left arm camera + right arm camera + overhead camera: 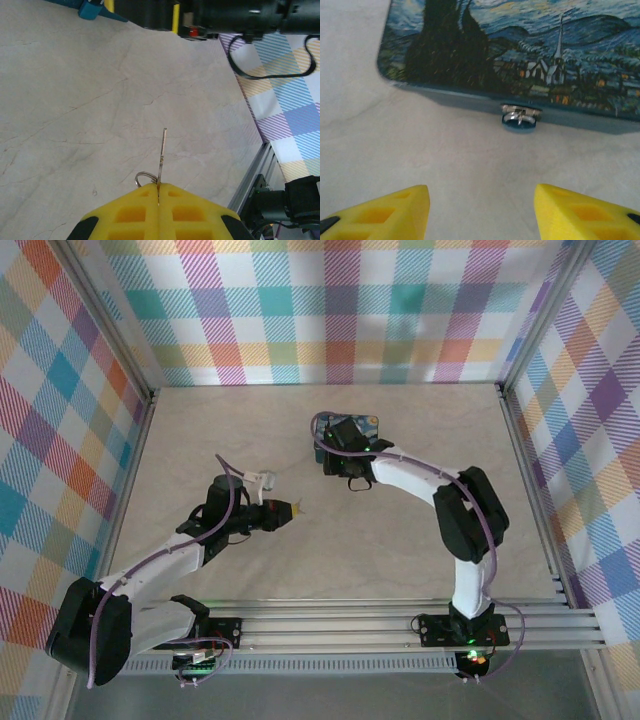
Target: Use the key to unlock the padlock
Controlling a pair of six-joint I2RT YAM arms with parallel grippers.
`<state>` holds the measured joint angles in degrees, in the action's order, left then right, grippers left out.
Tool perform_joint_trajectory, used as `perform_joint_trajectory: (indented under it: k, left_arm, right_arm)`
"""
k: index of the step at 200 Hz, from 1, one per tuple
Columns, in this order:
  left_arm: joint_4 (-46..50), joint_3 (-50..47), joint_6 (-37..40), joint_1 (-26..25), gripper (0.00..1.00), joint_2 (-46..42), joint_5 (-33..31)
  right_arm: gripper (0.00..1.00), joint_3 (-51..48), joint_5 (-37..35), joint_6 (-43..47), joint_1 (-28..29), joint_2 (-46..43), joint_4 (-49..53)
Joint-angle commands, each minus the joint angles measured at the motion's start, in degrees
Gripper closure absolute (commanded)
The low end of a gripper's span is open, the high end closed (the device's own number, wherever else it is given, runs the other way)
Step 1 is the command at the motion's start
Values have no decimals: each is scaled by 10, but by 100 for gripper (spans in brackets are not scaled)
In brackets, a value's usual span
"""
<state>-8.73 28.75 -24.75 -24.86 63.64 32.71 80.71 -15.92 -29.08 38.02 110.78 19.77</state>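
**One key pinched, the padlock not yet reached**

The padlock (520, 50) hangs at the front edge of a box that lies flat on the table (400, 560), toward the far middle, with its starry-night print facing up. In the right wrist view a small pale metal fitting (521, 111) juts from the edge nearest the camera. Where the padlock's keyhole is I cannot tell at this sharpness. The key (161, 157) is well apart from the padlock, out toward the left front of the table. Its thin blade points forward from the left gripper (158, 189), and a small wire ring (144, 176) shows just beside the fingertips.

As a judgement of progress, the first part looks done, since the key is up and gripped. Everything at the lock itself is left to do. The key has to be carried across the bare stretch of table and its blade lined up with the opening. Then it has to be pushed in and turned. Nothing in the pictures suggests the lock has been opened.

The left jaws are pressed together on the key's head. The seam between the yellow pads is closed, with only the thin metal running out of it.

The right gripper (480, 192) has its jaws spread wide and holds nothing. Its two yellow tips sit to either side of the line to the metal fitting. They stop short of the box's edge and touch neither the box nor, as far as I can see, the table. It looks placed to steady the box, though that is only a guess.
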Motion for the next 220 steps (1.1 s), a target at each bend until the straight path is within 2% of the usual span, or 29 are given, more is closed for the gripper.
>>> perform_joint_trajectory:
  k: [1, 66, 127, 220]
  left_arm:
    - [-3, -9, 17, 7, 100, 3, 1]
    - [1, -6, 38, 7, 100, 16, 6]
    - [-49, -13, 24, 8, 100, 50, 22]
    - [-56, 9, 40, 10, 100, 96, 32]
  right_arm:
    - [43, 25, -50, -14, 7, 28, -28]
    - [47, 36, -80, -18, 5, 75, -37]
    - [50, 63, -83, -8, -6, 109, -30]
    - [55, 97, -79, -1, -24, 137, -16]
